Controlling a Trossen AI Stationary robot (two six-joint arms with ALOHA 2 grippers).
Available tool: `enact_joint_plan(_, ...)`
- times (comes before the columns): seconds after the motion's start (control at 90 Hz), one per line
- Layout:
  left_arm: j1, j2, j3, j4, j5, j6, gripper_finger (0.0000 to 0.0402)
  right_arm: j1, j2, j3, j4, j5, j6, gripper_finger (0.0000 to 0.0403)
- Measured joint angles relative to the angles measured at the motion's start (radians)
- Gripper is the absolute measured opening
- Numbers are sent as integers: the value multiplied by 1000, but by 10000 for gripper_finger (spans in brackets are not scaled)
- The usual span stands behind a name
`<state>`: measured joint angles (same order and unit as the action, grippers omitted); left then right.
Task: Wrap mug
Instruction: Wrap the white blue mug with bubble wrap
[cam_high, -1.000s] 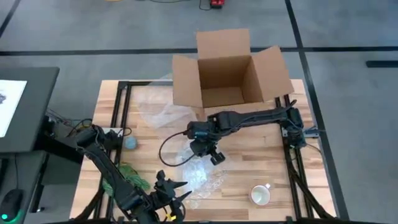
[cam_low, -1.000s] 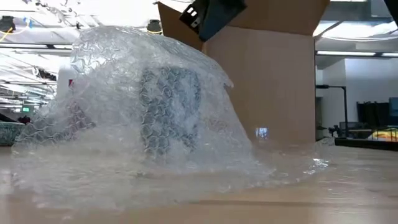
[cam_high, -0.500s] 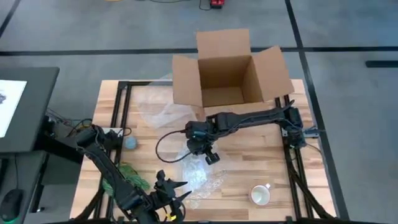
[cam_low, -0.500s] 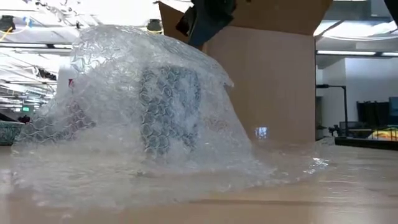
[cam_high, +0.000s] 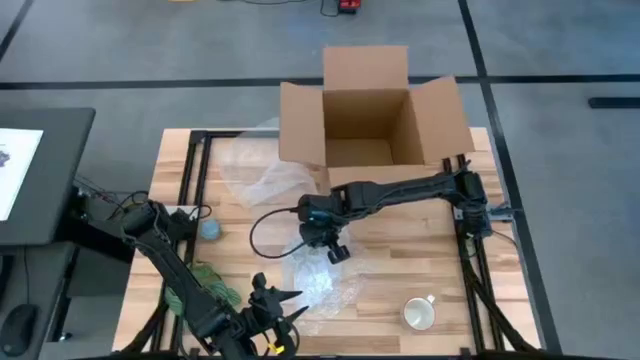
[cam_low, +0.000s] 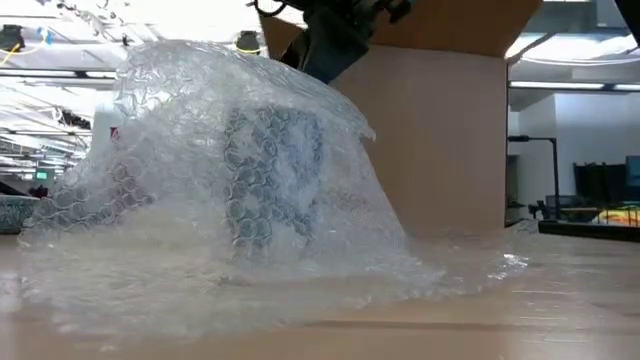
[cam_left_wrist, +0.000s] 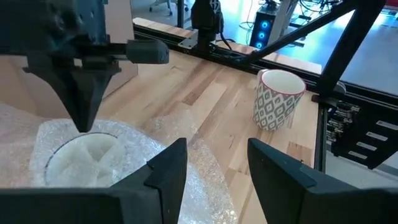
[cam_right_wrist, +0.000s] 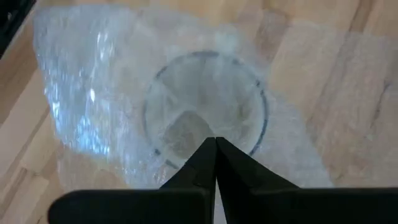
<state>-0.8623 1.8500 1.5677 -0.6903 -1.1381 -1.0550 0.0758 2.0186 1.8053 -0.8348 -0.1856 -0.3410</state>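
From above, the right gripper (cam_high: 337, 251) had slid a little further over the clear bubble-wrap sheet (cam_high: 320, 280) since the previous second, and the open brown cardboard box (cam_high: 370, 120) had shifted slightly. The left gripper (cam_high: 283, 305) waited at the table's near edge, its fingers spread wide. A second, unwrapped patterned ceramic mug (cam_high: 419, 313) stood well apart on the pale wooden tabletop (cam_high: 400, 240).

At table height, the covered patterned mug (cam_low: 275, 175) stood upright under the bubble wrap, which draped it like a dome; an office room showed behind.

The left wrist camera showed the right gripper's closed fingers pointing down just above the covered mug's rim (cam_left_wrist: 81, 152).

The right wrist camera looked straight down into that mug, fingertips (cam_right_wrist: 214, 149) pressed together, holding nothing. The approach suggested the wrap was about to be pushed into the mug's mouth.
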Motion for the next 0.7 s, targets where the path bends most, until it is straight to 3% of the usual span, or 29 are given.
enact_joint_plan(0.7,17,0,0,-10,-91,48,148,-46,0,1,4,0,-28,0)
